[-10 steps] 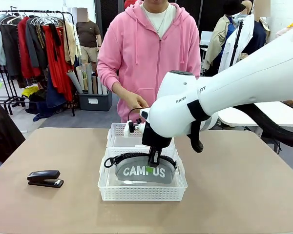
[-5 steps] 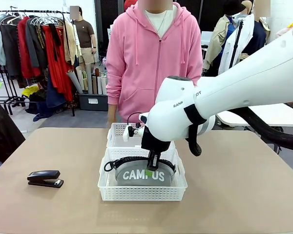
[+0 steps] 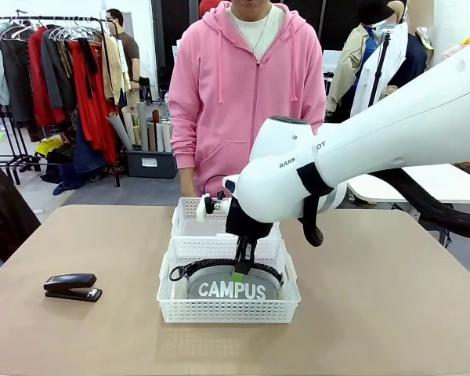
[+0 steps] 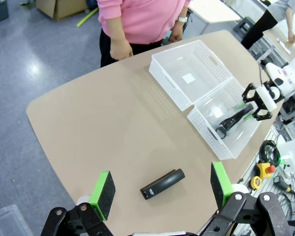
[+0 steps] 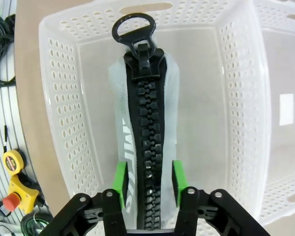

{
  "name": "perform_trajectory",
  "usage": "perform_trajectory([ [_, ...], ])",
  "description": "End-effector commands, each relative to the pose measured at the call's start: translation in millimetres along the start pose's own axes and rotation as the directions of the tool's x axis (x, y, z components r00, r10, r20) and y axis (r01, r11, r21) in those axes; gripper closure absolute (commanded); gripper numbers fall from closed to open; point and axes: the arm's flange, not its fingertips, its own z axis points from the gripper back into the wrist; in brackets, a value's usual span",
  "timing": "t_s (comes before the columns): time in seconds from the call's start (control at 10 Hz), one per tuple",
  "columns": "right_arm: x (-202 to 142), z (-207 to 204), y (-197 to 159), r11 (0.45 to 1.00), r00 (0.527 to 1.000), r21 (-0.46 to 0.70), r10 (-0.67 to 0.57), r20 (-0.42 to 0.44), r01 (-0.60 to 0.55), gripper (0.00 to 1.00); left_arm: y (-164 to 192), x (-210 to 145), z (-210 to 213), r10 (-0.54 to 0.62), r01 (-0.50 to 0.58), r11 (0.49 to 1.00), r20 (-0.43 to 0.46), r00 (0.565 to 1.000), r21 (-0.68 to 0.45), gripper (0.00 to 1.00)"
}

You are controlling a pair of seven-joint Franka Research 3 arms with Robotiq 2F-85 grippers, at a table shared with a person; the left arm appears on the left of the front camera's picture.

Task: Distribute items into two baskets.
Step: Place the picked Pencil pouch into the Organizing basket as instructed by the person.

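Front view across the surface [image 3: 392,298]: the right arm crossed from 3 o'clock and its end effector [image 3: 238,270] hung, fingers down, over the near basket [image 3: 172,301]. The grey pouch [image 3: 231,288] lay inside this basket with its "CAMPUS" lettering facing the camera. The far basket [image 3: 189,210] touched it at 12 o'clock, in front of the person [image 3: 251,94]. The black stapler [image 3: 73,287] lay at 9 o'clock of the near basket, well apart from it.

Right wrist view: the pouch's black zipper [image 5: 146,147] ran from 12 to 6 o'clock, with its ring pull at 12. The right end effector [image 5: 147,182] straddled the zipper with parted jaws, and light fabric showed between each green pad and the zipper teeth. It had released the pouch.

Left wrist view: both baskets appeared from above, the far basket [image 4: 162,73] holding nothing but a small white label. The stapler [image 4: 162,183] lay on the surface between the widely spread green pads of the left end effector [image 4: 161,177], which was released and well above it.

Compared with one second earlier, the pouch sat lower and flatter, and its lettering was no longer partly covered by a pad. The jaws had parted, and the person's hand had left the far basket.
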Motion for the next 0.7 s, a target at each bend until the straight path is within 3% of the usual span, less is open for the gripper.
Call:
perform_trajectory([
  [0.0, -12.0, 19.1, 12.9, 0.998, 0.999, -0.049, -0.033, 0.021, 0.034, 0.0, -0.3, 0.9, 0.6, -0.002, 0.002, 1.0, 0.011, 1.0, -0.004, 0.0],
  [0.3, -26.6, 42.5, 20.5, 0.997, 0.999, -0.062, -0.043, 0.001, 0.043, 0.0, -0.3, 0.9, 0.6, -0.002, 0.002, 1.0, 0.011, 1.0, -0.004, 0.0],
  [0.6, -32.5, 52.3, 23.9, 0.997, 0.998, -0.069, 0.044, -0.033, -0.046, 0.0, -0.3, 0.9, 0.6, -0.002, 0.002, 1.0, 0.011, 1.0, -0.004, 0.0],
])
